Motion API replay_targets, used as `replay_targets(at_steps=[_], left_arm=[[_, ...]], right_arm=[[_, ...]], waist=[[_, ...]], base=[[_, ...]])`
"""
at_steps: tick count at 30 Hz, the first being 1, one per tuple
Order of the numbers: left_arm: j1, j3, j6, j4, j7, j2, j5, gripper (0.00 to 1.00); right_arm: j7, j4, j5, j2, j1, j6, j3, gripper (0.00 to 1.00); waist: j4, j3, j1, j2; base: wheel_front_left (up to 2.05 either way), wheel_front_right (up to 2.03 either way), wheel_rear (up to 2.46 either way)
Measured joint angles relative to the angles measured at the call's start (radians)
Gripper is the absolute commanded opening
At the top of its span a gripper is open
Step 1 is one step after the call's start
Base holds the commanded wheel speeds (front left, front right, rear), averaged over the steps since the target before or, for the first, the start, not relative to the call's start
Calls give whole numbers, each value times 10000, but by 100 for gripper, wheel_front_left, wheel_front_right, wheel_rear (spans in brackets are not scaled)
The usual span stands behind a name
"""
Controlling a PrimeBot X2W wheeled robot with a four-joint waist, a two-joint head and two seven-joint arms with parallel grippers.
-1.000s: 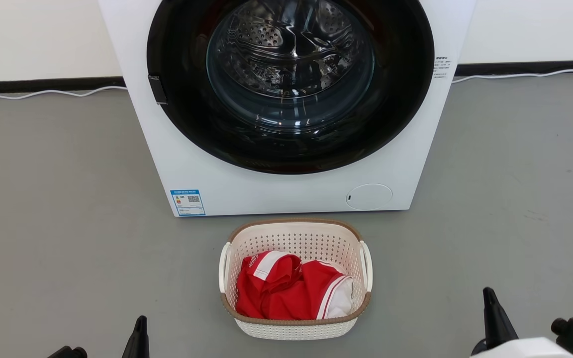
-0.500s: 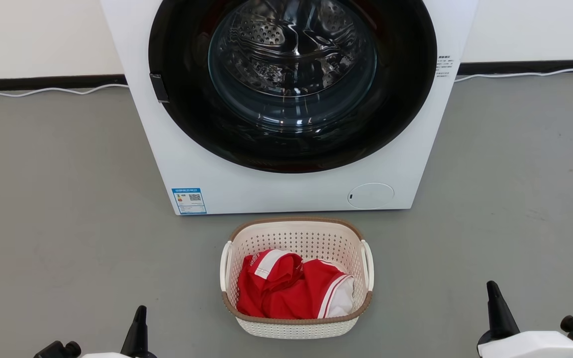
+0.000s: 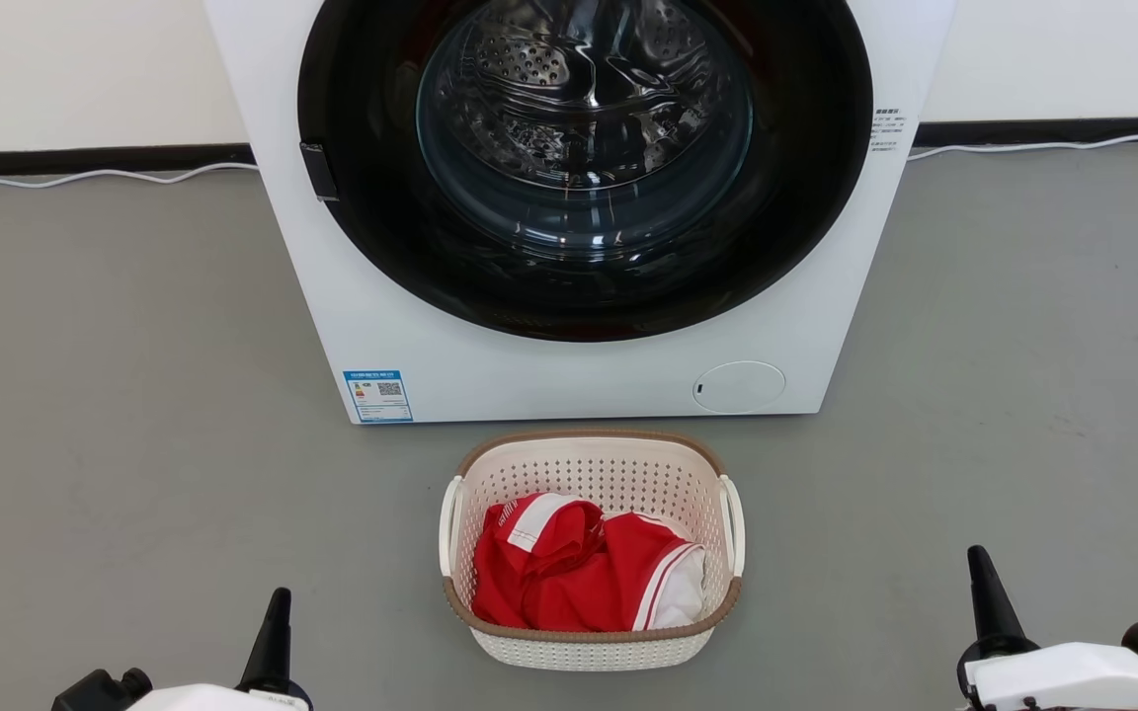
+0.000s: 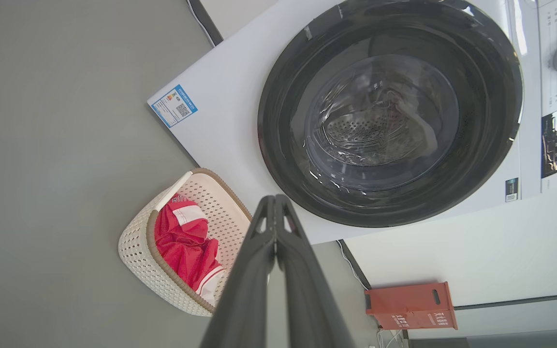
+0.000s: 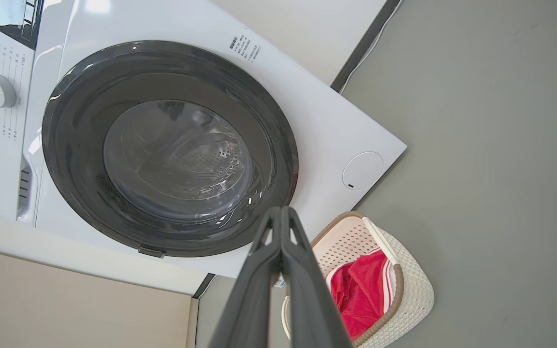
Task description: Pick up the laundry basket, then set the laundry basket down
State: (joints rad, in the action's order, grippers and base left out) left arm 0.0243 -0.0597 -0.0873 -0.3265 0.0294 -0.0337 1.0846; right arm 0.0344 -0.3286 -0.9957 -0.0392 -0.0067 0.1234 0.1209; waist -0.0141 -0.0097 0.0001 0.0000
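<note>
While upright before the washer (image 3: pixel 490 380), laundry basket (image 3: pixel 591 648), handles (image 3: pixel 449 525) left-right, long axis unclear; both jaws closed.

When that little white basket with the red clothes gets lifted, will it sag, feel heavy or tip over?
The laundry basket looks like moulded perforated plastic, so it should probably hold its shape. It carries a small heap of red clothing, so it is likely light. Lifted by both side handles it should stay level; by one, it would probably tilt.
</note>
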Motion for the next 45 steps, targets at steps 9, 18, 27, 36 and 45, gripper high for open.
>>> replay_targets(at_steps=[9, 18, 27, 36, 45], left_arm=[[-169, -31, -29, 81, -215, -2, 966, 0], [-267, -67, -104, 161, -512, -17, 1893, 0], [-403, -105, -188, 291, -736, -17, 2840, 0], [-601, -161, -280, 374, -1007, -21, 3774, 0], [-642, -203, -286, 435, -1250, -31, 4619, 0]], right_arm=[[-263, 125, -1120, 0, -12, 0, 25, 0], [-449, 245, -2224, -2, -201, 0, 50, 0], [-759, 284, -3304, -4, -208, 0, 61, 0], [-1049, 349, -4408, -8, -413, 0, 82, 0], [-1237, 477, -5434, -10, -419, 0, 92, 0]], waist=[[27, 24, 0, 0], [53, 48, 0, 0], [79, 71, 0, 0], [105, 95, 0, 0], [128, 116, 0, 0]], base=[[0, 0, 0], [0, 0, 0], [0, 0, 0], [0, 0, 0], [0, 0, 0]])
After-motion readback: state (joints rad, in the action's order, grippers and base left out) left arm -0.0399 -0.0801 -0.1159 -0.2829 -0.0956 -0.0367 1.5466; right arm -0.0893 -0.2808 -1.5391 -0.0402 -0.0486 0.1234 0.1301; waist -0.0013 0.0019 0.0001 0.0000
